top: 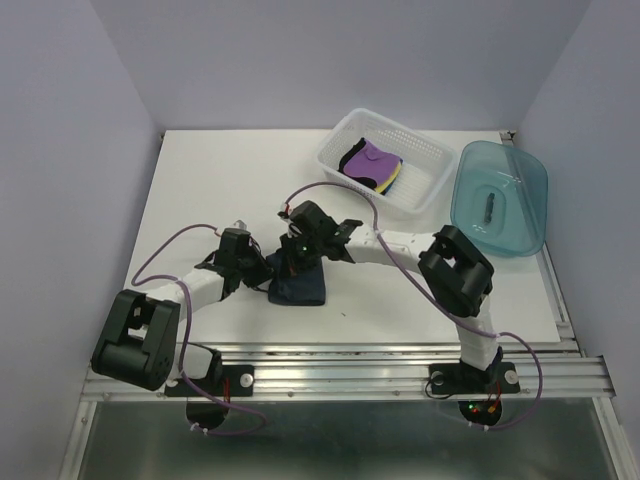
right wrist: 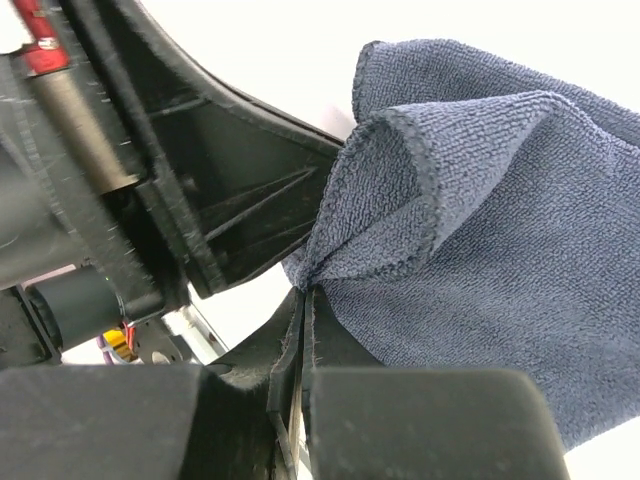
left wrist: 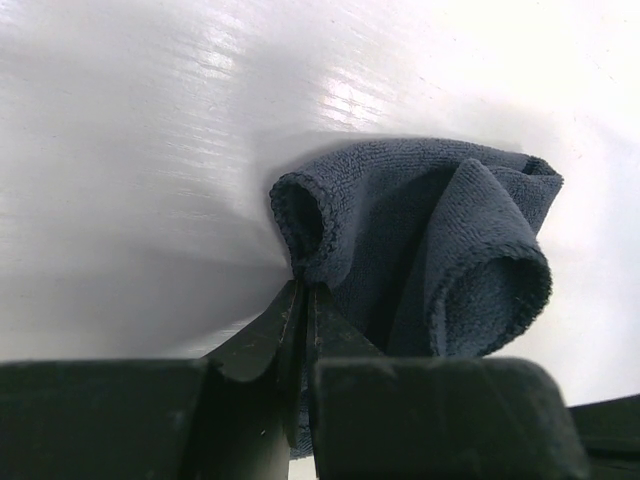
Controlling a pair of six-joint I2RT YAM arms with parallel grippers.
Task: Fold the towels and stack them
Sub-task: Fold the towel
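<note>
A dark slate blue towel (top: 299,287) lies on the table, pinched by both grippers. My left gripper (top: 262,268) is shut on its left edge; in the left wrist view the towel (left wrist: 440,240) folds out from the pinched tips of that gripper (left wrist: 303,290). My right gripper (top: 296,262) is shut on the towel's upper edge, with the cloth (right wrist: 500,260) spreading right from its closed tips (right wrist: 305,292). A purple towel (top: 375,157), a yellow one (top: 392,178) and a dark one lie piled in the white basket (top: 425,152).
A teal plastic bin (top: 500,197) stands at the right, beside the white slotted basket. The table's near edge with the metal rail (top: 350,370) runs behind the arm bases. Grey walls close in the left, far and right sides.
</note>
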